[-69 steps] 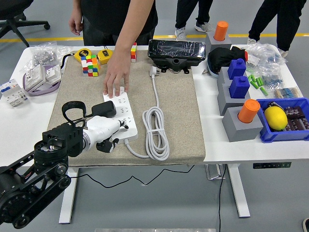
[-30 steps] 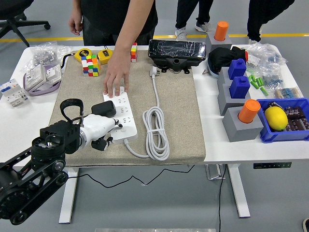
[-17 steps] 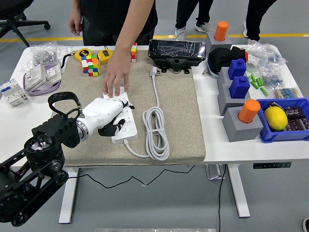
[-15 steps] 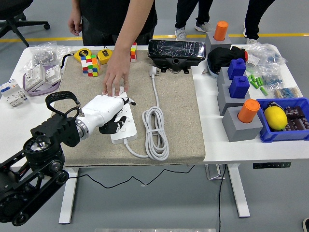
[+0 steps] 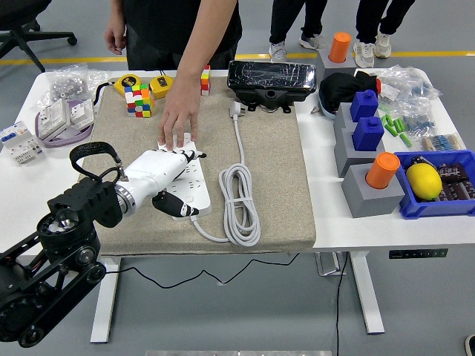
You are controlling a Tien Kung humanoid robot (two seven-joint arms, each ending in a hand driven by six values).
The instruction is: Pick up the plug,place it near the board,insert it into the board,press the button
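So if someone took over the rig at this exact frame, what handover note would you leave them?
Left hand: stretched over the white power strip, fingers spread toward its far end, holding nothing.
Right hand: not in view.
A person's hand presses down on the strip's far end, steadying it.
The black plug cannot be seen; the robot hand covers the sockets, so insertion cannot be confirmed.
The strip's own cord lies coiled to its right on the mat.
Left: confirm the plug is seated, then press the button.

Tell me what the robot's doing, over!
Left hand flat over the power strip, fingers open. Right hand not in view. Plug hidden under the hand. Person's hand rests on the strip's far end, right by the robot's fingers.
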